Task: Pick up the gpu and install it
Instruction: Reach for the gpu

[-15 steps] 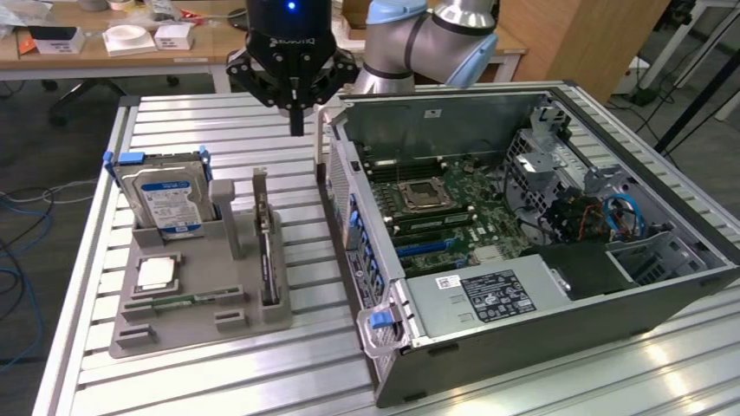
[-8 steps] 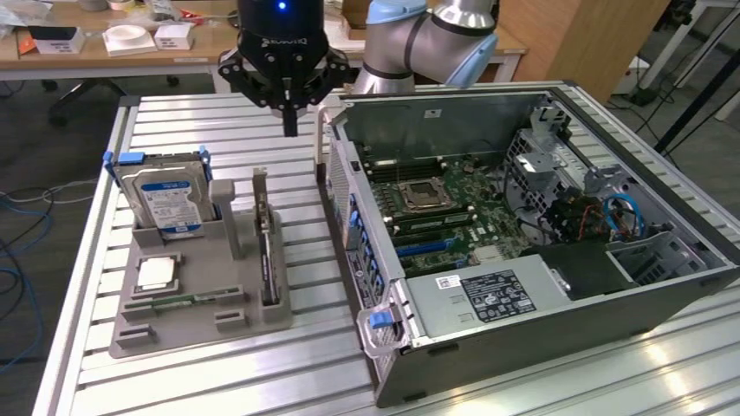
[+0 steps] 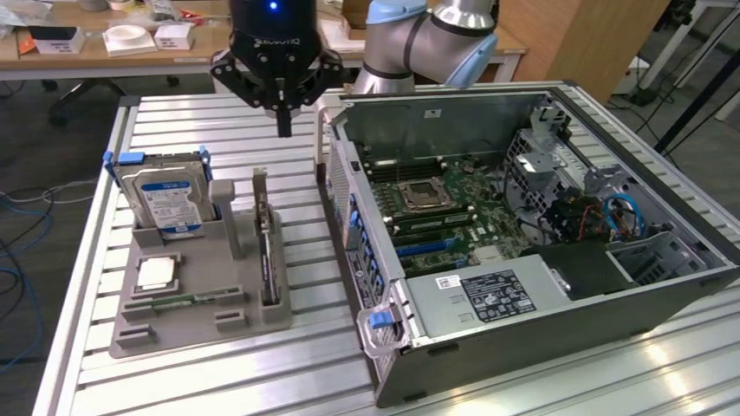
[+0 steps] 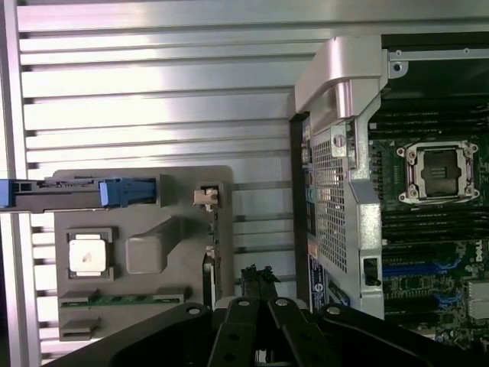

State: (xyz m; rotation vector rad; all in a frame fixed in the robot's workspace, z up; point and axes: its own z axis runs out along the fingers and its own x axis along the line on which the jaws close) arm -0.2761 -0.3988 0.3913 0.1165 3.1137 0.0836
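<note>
GPU (image 3: 269, 251) stands on its long edge in a slot of the grey holder (image 3: 173, 331), on the side nearest the open computer case (image 3: 543, 351), and we see nothing gripping it. Toward the exterior view's left in the same holder, the hard drive (image 3: 169, 204) stands upright, while a processor (image 3: 156, 273) lies flat and a green memory stick (image 3: 185, 301) stands on its long edge. Holder and case rest side by side on the slatted desk (image 3: 231, 381). Above the holder's far end hangs the tool (image 3: 283, 130), fingers pressed together, empty, well apart from the GPU.
</note>
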